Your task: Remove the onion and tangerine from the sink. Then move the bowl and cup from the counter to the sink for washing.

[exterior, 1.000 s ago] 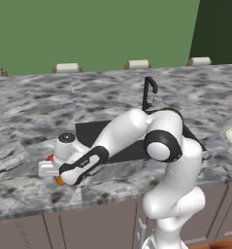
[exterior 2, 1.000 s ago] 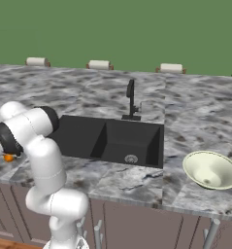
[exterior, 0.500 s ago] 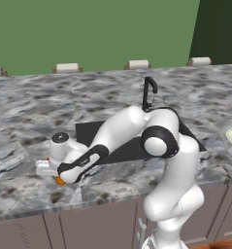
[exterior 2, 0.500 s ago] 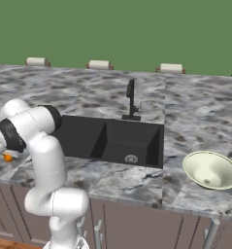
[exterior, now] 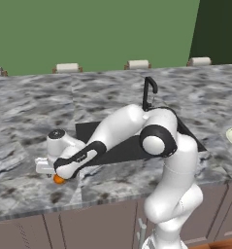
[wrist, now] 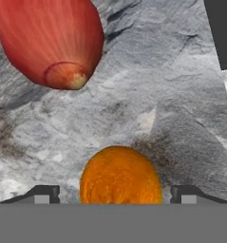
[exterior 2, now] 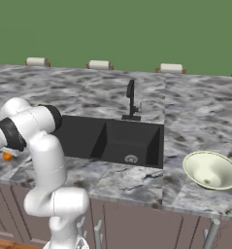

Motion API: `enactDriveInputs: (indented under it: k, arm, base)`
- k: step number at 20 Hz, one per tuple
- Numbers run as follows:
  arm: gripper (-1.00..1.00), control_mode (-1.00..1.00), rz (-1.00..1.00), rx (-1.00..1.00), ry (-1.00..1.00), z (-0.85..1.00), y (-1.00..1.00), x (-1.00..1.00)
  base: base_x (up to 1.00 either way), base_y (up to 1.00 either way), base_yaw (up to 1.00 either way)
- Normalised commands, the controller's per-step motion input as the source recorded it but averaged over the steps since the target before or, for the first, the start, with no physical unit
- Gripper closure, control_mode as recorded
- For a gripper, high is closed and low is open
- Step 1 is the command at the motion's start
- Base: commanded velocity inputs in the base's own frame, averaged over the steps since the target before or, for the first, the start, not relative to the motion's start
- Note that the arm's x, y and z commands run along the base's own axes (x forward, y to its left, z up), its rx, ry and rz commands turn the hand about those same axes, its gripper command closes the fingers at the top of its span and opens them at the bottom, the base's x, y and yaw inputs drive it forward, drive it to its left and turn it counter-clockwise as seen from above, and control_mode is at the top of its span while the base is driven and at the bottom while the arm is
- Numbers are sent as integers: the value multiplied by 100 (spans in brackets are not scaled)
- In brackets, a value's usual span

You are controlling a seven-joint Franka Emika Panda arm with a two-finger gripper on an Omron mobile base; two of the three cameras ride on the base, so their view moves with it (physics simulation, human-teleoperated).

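Tangerine (wrist: 120,175) sits on the counter (wrist: 148,104) left of the sink (exterior: 122,146), between your gripper's (wrist: 115,193) spread fingertips (wrist: 43,193), with gaps either side: released. You see the onion (wrist: 51,40) just beyond it. The bowl (exterior 2: 210,170) waits right of the sink.

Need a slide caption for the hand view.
Open fingers straddle the tangerine on the marble counter, onion lying beyond.
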Motion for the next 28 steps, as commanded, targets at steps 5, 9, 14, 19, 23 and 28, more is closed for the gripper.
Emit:
enactDriveInputs:
  k: [5,9,14,19,23,28]
  arm:
    - [-100,-100,-1,0,0,3,-9,-4]
    - [-100,-100,-2,0,0,13,-14,-6]
    - [-100,-100,-5,0,0,23,-20,-8]
    - [-100,-100,-1,0,-1,28,-24,-10]
    - [-100,-100,0,0,0,29,-25,-12]
    - [-100,-100,0,0,-1,26,-30,-11]
  base:
    - [0,0,0]
    - [0,0,0]
    - [0,0,0]
    - [0,0,0]
    - [0,0,0]
    - [0,0,0]
